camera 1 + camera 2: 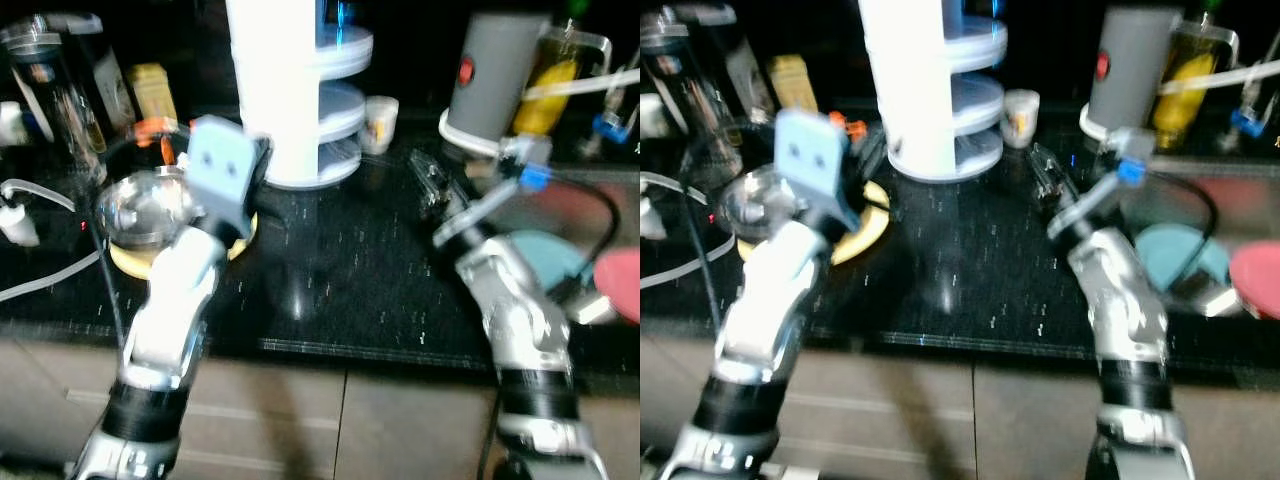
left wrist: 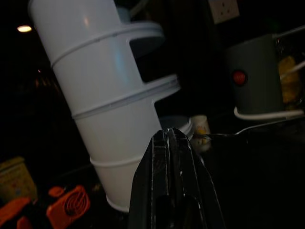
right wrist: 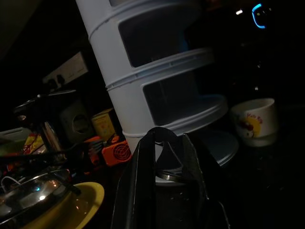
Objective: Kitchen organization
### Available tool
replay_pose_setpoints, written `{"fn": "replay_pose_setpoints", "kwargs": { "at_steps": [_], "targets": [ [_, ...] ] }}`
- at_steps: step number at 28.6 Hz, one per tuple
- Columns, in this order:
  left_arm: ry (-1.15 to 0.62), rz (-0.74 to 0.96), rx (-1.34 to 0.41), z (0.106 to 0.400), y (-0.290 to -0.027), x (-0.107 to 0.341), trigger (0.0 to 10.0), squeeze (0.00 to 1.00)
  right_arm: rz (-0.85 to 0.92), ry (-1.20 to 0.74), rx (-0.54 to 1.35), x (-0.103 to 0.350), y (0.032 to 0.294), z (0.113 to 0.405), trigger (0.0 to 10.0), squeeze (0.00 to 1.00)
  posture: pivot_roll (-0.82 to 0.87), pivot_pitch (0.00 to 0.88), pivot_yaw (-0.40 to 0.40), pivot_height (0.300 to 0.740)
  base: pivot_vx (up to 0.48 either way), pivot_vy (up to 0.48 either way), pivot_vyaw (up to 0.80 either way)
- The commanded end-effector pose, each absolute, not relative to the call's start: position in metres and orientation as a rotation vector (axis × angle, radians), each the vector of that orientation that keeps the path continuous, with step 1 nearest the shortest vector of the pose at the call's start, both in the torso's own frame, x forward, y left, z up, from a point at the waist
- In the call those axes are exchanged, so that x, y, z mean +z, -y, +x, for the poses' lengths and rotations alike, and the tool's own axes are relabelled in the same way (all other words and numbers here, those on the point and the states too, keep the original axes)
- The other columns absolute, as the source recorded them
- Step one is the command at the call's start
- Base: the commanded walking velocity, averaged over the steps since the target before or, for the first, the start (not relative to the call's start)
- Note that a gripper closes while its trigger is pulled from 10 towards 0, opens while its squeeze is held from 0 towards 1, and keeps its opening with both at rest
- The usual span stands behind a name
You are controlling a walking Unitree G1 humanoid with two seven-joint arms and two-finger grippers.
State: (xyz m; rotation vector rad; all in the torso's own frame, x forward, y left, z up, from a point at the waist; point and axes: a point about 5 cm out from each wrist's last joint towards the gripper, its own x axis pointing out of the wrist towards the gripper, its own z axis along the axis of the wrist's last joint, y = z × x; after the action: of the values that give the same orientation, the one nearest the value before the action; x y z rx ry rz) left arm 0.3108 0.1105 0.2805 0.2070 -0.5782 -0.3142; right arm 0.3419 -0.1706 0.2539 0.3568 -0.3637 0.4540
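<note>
Left eye view showed both arms raised over a black speckled counter (image 1: 330, 290). Left gripper (image 2: 172, 143) hung just in front of the white tiered rack (image 1: 290, 90) at the back-centre of the counter; left wrist view had its fingers pressed together, nothing between them. Right gripper (image 3: 164, 148) was out over the counter to the right of the rack, pointed toward the rack's base; right wrist view showed a narrow gap between the fingers w/ nothing held. Under the left arm sat a yellow plate (image 1: 865, 230) w/ a shiny steel bowl (image 1: 145, 205) on it, near the counter's left side. A small white cup (image 1: 380, 122) w/ a printed figure stood just right of the rack. A grey appliance (image 1: 495, 75) w/ a red button stood further right, a jug (image 1: 560, 80) w/ sth yellow beside it. Orange item (image 3: 116, 151) lay by the rack's base on its left. Teal plate (image 1: 1180, 255) and a pink one (image 1: 1255, 270) lay at far right. Head views were blurred.
</note>
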Motion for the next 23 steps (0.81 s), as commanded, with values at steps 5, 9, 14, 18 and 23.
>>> {"fn": "replay_pose_setpoints", "kwargs": {
  "at_steps": [5, 9, 14, 18, 23],
  "targets": [
    [0.571, 0.199, -0.3, 0.3103, -0.114, 0.2802, 10.0, 0.0, 0.336, 0.369, 0.468, 0.2559, 0.1653, 0.3413, 10.0, 0.0, -0.01, 0.0, 0.011, 0.74, 0.0, -0.461, 0.0],
    [0.57, 0.195, -0.302, 0.3101, -0.1133, 0.2796, 10.0, 0.0, 0.332, 0.368, 0.469, 0.2561, 0.1649, 0.341, 10.0, 0.0, -0.01, 0.0, 0.01, 0.74, 0.0, -0.459, 0.0],
    [0.569, 0.187, -0.304, 0.3103, -0.1123, 0.2794, 10.0, 0.0, 0.318, 0.355, 0.468, 0.2556, 0.1639, 0.3418, 10.0, 0.0, -0.01, 0.0, 0.007, 0.74, 0.0, -0.447, 0.0],
    [0.569, 0.182, -0.304, 0.3103, -0.1115, 0.2795, 10.0, 0.0, 0.308, 0.347, 0.469, 0.2551, 0.1633, 0.3424, 10.0, 0.0, -0.01, 0.0, 0.004, 0.74, 0.0, -0.436, 0.0],
    [0.575, 0.161, -0.299, 0.3102, -0.1112, 0.2802, 10.0, 0.0, 0.291, 0.343, 0.471, 0.2544, 0.1619, 0.3427, 10.0, 0.0, -0.01, 0.0, 0.002, 0.74, 0.0, -0.086, 0.0]
  ]
}}
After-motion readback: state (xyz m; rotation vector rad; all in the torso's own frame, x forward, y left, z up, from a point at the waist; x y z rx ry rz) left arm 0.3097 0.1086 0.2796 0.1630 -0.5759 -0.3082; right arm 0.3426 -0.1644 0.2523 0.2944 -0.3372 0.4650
